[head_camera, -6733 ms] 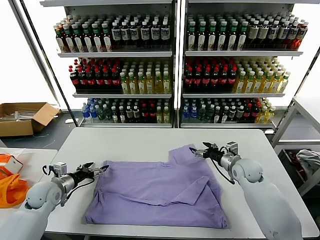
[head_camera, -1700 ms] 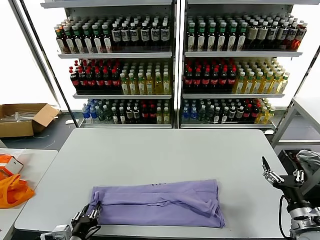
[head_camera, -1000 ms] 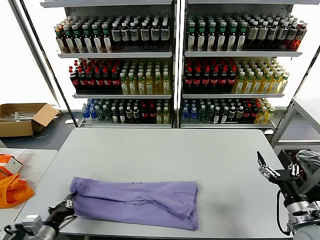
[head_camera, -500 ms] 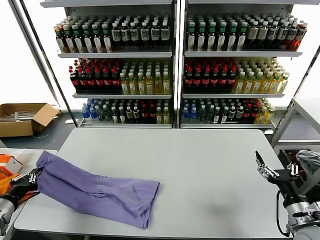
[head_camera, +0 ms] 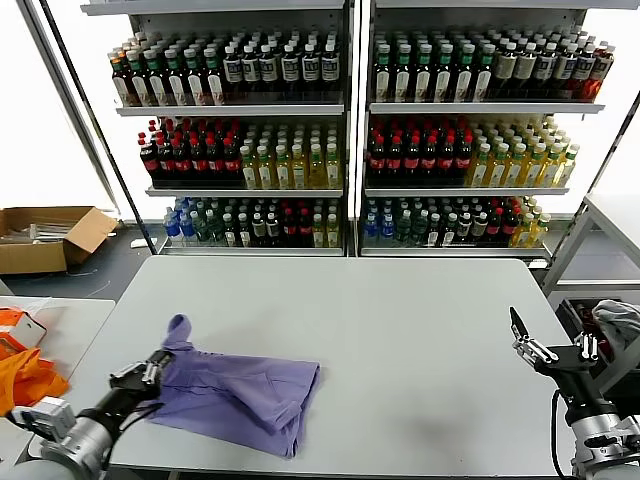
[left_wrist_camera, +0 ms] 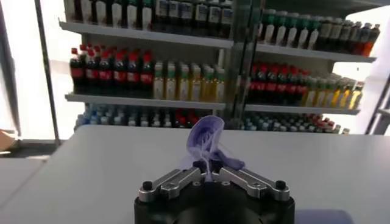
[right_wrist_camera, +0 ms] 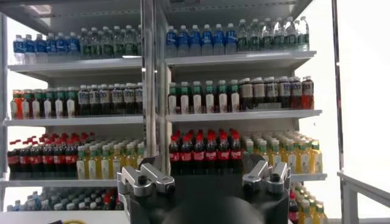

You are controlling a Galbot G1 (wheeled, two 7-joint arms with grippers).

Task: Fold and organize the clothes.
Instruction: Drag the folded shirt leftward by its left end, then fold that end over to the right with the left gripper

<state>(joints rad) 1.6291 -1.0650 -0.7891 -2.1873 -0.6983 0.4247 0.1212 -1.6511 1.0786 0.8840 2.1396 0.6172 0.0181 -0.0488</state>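
Observation:
The lavender T-shirt (head_camera: 245, 392) lies folded and bunched on the front left part of the white table (head_camera: 400, 320). Its left end is lifted into a small peak. My left gripper (head_camera: 153, 368) is shut on that left end, above the table. In the left wrist view the fingers pinch a tuft of the purple fabric (left_wrist_camera: 206, 139) at the left gripper (left_wrist_camera: 207, 169). My right gripper (head_camera: 524, 343) is open and empty, held over the table's right edge. In the right wrist view the right gripper (right_wrist_camera: 206, 178) faces the drink shelves with its jaws wide apart.
Bright orange fabric (head_camera: 20, 380) lies on a side table at the far left. A cardboard box (head_camera: 45, 235) sits on the floor behind it. Bottle shelves (head_camera: 350, 130) stand behind the table. A pale grey cloth (head_camera: 616, 320) lies at the far right.
My left gripper has moved from the table's left edge back to the right, carrying the shirt's end over itself. The shirt is now more bunched. The right arm has moved up and to the right.

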